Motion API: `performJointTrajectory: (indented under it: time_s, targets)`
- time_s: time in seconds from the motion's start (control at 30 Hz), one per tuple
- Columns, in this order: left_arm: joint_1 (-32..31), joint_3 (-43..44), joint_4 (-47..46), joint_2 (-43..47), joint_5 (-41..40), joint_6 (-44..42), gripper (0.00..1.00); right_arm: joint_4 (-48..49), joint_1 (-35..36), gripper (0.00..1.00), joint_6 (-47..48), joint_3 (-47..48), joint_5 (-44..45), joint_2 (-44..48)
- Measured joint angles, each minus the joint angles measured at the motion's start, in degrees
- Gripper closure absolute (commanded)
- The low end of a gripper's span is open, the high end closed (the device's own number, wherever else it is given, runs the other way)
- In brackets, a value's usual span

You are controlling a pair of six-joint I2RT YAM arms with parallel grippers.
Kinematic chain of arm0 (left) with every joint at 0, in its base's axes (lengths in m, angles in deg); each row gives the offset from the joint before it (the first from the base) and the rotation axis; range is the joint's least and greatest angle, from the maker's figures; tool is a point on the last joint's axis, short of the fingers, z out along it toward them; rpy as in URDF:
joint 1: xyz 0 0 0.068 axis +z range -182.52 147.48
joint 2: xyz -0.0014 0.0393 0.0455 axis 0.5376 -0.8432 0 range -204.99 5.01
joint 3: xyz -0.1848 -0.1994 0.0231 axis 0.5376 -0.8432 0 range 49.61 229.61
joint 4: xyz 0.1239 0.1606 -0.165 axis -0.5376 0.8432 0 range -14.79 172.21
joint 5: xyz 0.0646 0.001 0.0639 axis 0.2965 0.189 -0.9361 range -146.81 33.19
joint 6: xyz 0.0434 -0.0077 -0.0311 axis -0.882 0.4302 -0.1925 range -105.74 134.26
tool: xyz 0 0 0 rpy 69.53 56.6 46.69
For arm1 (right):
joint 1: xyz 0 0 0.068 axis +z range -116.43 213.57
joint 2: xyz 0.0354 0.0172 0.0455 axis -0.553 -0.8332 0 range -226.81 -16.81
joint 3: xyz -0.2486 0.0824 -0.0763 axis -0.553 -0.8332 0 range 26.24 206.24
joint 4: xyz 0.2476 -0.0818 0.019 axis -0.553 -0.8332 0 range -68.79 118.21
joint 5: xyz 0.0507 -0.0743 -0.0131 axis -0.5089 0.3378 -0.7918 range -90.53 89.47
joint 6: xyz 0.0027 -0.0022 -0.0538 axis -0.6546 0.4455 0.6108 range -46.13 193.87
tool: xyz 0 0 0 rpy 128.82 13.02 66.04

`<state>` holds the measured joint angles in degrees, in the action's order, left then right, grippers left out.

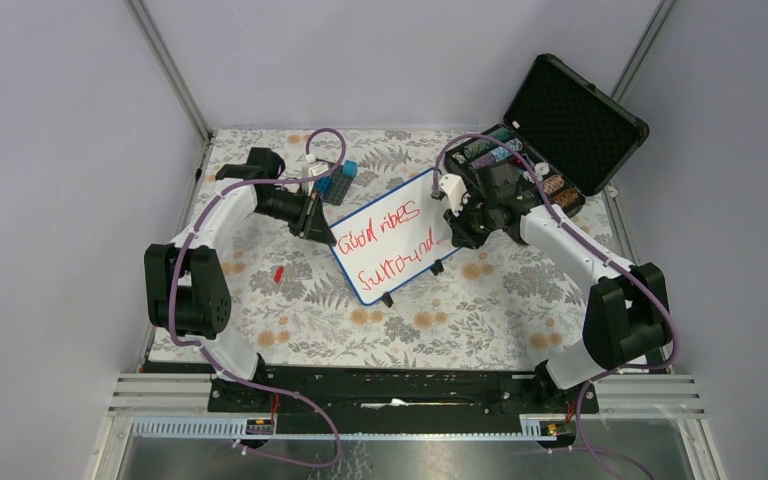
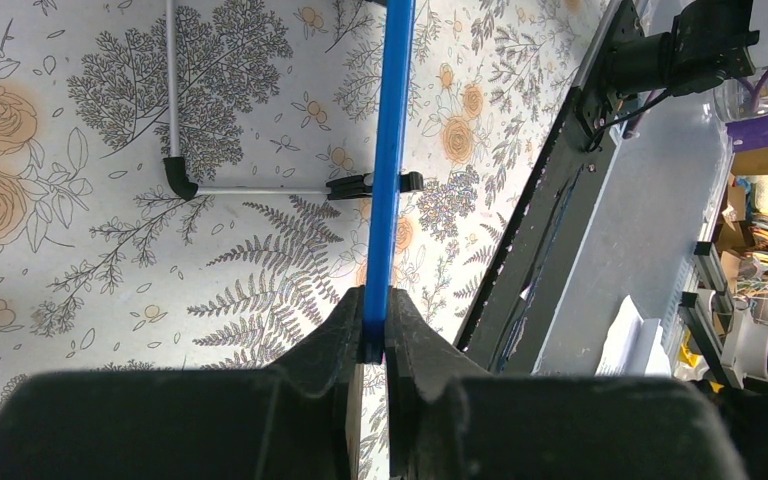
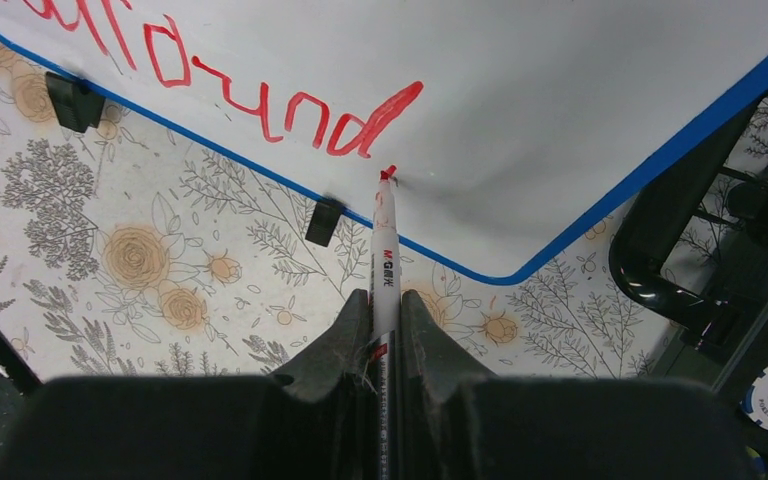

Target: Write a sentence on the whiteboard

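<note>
The whiteboard (image 1: 403, 192), white with a blue rim, stands tilted on the floral cloth between both arms. My left gripper (image 1: 320, 226) is shut on its left edge; in the left wrist view the blue rim (image 2: 391, 150) runs edge-on straight into the closed gripper (image 2: 375, 322). The sentence (image 1: 385, 243) is red, in two lines, reading roughly "Good vibes / Surround". My right gripper (image 3: 385, 310) is shut on a white marker (image 3: 386, 250). The marker's red tip meets the whiteboard (image 3: 580, 90) just right of the last letter of the sentence (image 3: 260, 95).
An open black case (image 1: 572, 125) with small items lies at the back right, behind my right gripper (image 1: 457, 216). A blue object (image 1: 341, 181) sits behind the left gripper. A small red cap (image 1: 278, 272) lies on the cloth. The board's black feet (image 3: 324, 220) rest on the cloth.
</note>
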<state>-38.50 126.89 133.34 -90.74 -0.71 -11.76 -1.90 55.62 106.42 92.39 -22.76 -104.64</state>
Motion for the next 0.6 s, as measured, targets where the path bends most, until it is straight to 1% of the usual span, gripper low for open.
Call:
performJointTrajectory:
  time_s: [0.07,0.13,0.17,0.27,0.33,0.4,0.5,0.6]
  targets:
    - [0.00,0.02,-0.09,0.00,-0.20,-0.04,0.68,-0.66,-0.04,1.00,0.00,0.26,-0.92,0.28]
    - [-0.39,0.00,-0.26,0.00,-1.33,0.20,0.58,-1.38,-0.04,1.00,0.02,0.55,-1.97,1.01]
    - [-0.55,0.00,-0.35,0.00,-1.68,0.66,0.52,-1.90,-0.04,1.00,0.04,0.76,-2.97,1.57]
    - [-0.57,0.76,-0.44,0.15,-2.12,1.51,0.42,-3.91,-0.04,1.00,0.07,1.97,-5.77,3.39]
    - [0.26,1.62,-0.55,0.74,-2.36,2.12,0.38,-5.25,-0.04,1.00,0.09,3.15,-7.67,4.50]
    - [1.92,2.64,-0.76,2.16,-2.45,2.80,0.36,-6.34,-0.04,1.00,-0.04,4.46,-9.68,5.57]
    - [5.73,3.76,-0.94,5.66,-2.78,3.63,0.36,-7.54,-0.04,1.00,-0.46,5.31,-11.52,6.32]
    - [10.88,3.91,-0.87,9.27,-3.72,3.61,0.38,-8.35,-0.04,1.00,-1.55,5.62,-13.11,6.95]
